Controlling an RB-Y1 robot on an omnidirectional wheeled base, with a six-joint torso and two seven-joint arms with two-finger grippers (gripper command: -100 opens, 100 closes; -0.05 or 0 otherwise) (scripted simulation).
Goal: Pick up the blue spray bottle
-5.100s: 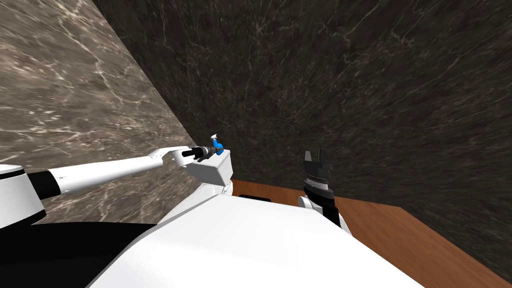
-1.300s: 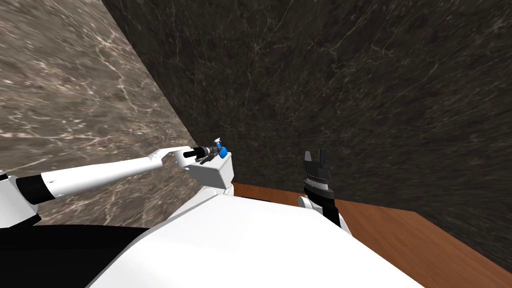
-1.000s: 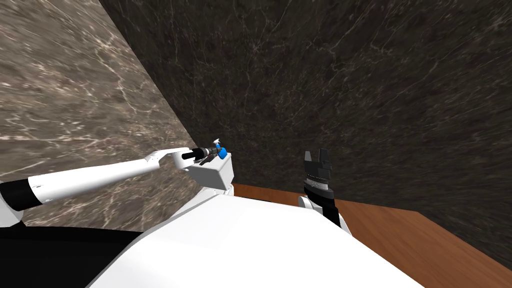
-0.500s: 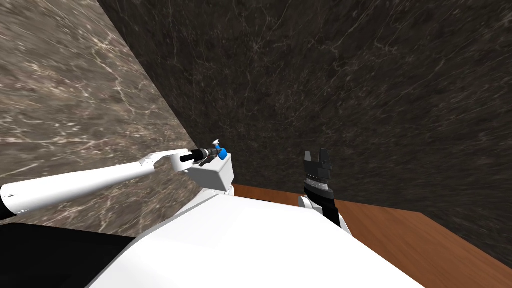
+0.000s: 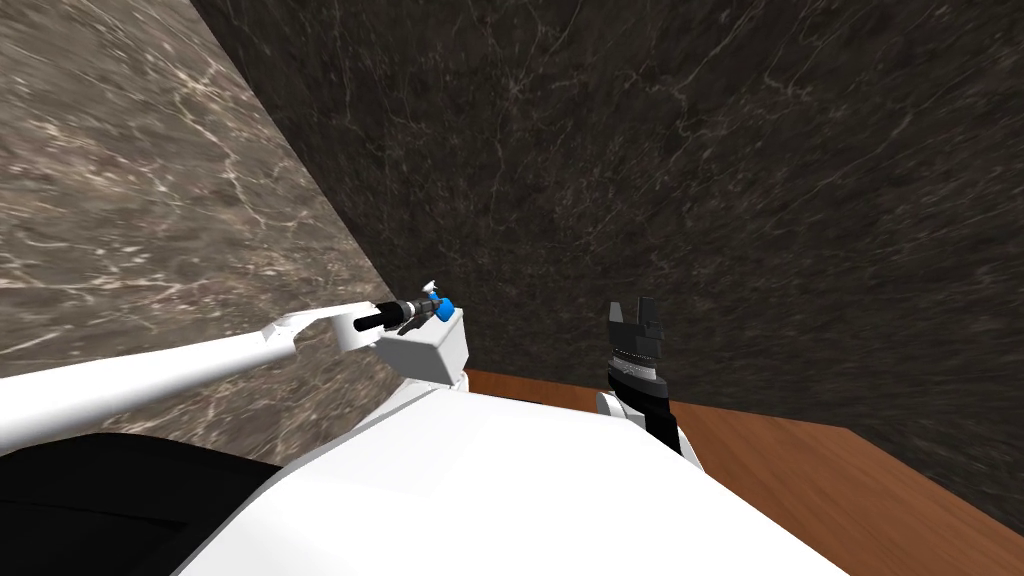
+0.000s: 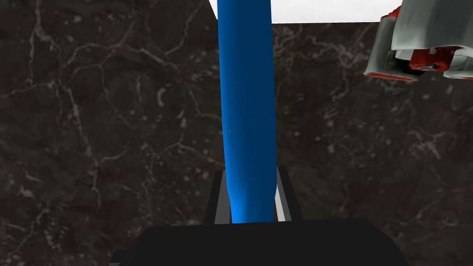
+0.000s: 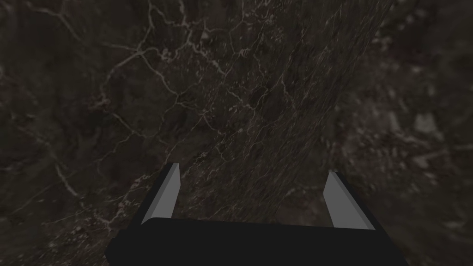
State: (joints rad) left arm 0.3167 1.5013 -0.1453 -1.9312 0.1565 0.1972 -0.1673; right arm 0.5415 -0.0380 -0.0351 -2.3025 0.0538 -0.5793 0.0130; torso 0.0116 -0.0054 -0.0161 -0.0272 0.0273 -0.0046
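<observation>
The blue spray bottle (image 5: 445, 304) with its pale nozzle sits just above the top of a white box-shaped fixture (image 5: 425, 352) in the wall corner. My left gripper (image 5: 430, 309) reaches in from the left and is shut on it. In the left wrist view the bottle's blue body (image 6: 247, 106) rises between the two fingers (image 6: 222, 196), which press its sides. My right gripper (image 5: 632, 318) stands upright to the right of the fixture, apart from it. Its fingers (image 7: 162, 196) are open with nothing between them.
Dark marbled walls (image 5: 700, 180) meet in a corner right behind the white fixture, with a paler marbled wall (image 5: 130, 200) on the left. A grey and red object (image 6: 415, 46) hangs near the bottle. Brown wooden floor (image 5: 800, 470) lies on the right.
My left arm's near end has sunk lower and further left in the head view. The gripper stays shut on the bottle over the white fixture. The right arm has not moved.
</observation>
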